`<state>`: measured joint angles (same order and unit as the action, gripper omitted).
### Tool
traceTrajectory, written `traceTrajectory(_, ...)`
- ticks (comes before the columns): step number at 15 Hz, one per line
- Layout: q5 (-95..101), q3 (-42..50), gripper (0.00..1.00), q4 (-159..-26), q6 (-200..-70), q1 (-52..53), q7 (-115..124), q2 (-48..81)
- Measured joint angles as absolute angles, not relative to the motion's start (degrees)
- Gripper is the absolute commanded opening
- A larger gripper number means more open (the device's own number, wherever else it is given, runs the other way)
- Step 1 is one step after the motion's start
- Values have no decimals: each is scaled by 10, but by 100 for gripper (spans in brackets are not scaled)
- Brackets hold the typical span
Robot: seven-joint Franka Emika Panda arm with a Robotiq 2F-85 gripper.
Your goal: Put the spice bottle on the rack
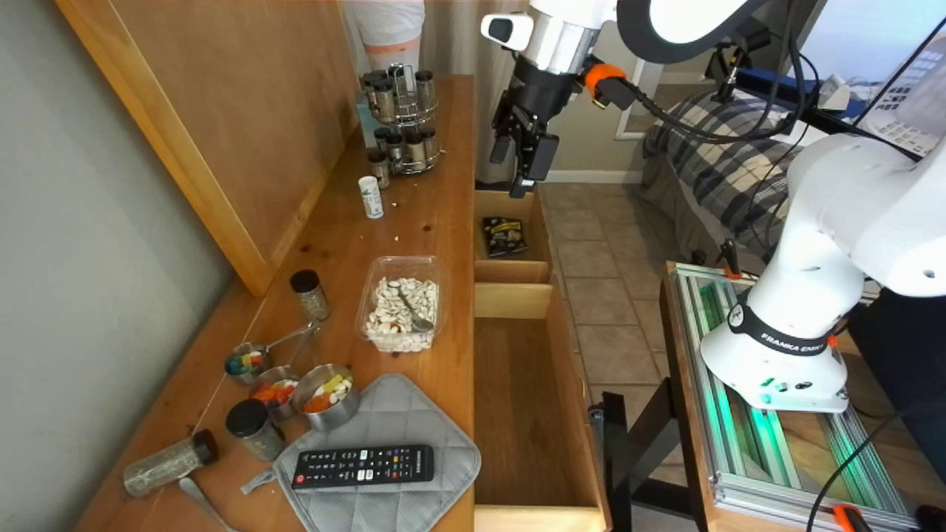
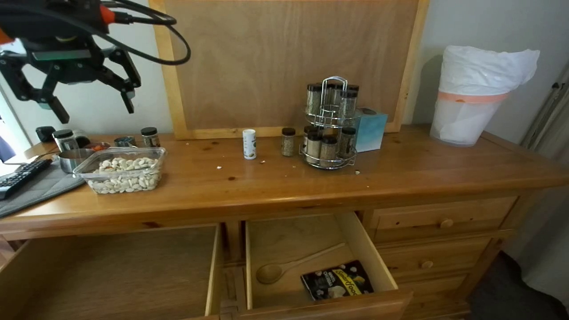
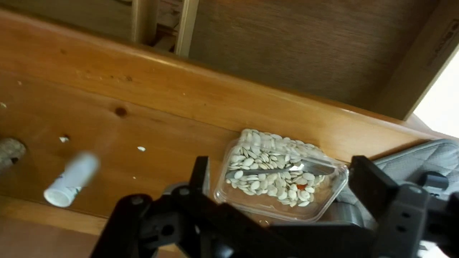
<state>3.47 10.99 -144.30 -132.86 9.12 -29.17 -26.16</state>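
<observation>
The rack is a two-tier metal wire stand (image 2: 328,166) with several black-lidded jars in it, and it also shows in an exterior view (image 1: 418,168). A black-lidded spice bottle (image 2: 288,143) stands upright beside it on the countertop (image 1: 378,170). Other black-lidded spice bottles stand (image 1: 310,294) (image 1: 255,428) or lie on their side (image 1: 170,463) farther along. I cannot tell which is meant. A white shaker (image 2: 249,144) stands near the rack and shows blurred in the wrist view (image 3: 71,179). My gripper (image 2: 96,111) is open and empty, high above the counter (image 1: 511,168).
A clear tub of seeds with a spoon (image 1: 403,307) shows between the fingers in the wrist view (image 3: 276,172). Metal cups of candy (image 1: 325,395), a remote (image 1: 362,465) and a grey pad (image 1: 392,502) are farther along. Two drawers (image 2: 133,266) (image 2: 320,271) stand open. A blue box (image 2: 371,129) adjoins the rack.
</observation>
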Motion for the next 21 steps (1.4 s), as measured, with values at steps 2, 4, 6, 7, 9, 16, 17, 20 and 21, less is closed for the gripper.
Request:
traceTrajectory(2, 28, 105, 100, -1408, -1335, 111, -338, -223)
traceTrajectory(4, 14, 101, 100, -1369, -1342, 126, -395, -180)
traceTrajectory(6, -10, 90, 100, -1331, -1349, 136, -456, -136)
traceTrajectory(7, -20, 82, 100, -1313, -1352, 137, -485, -111)
traceTrajectory(9, -38, 63, 100, -1279, -1364, 136, -539, -58)
traceTrajectory(16, -43, -19, 100, -1187, -1494, 110, -624, 118)
traceTrajectory(17, -43, -21, 100, -1180, -1497, 109, -626, 127)
traceTrajectory(20, -43, -21, 100, -1174, -1498, 105, -632, 129)
traceTrajectory(21, -43, -21, 100, -1173, -1498, 105, -633, 128)
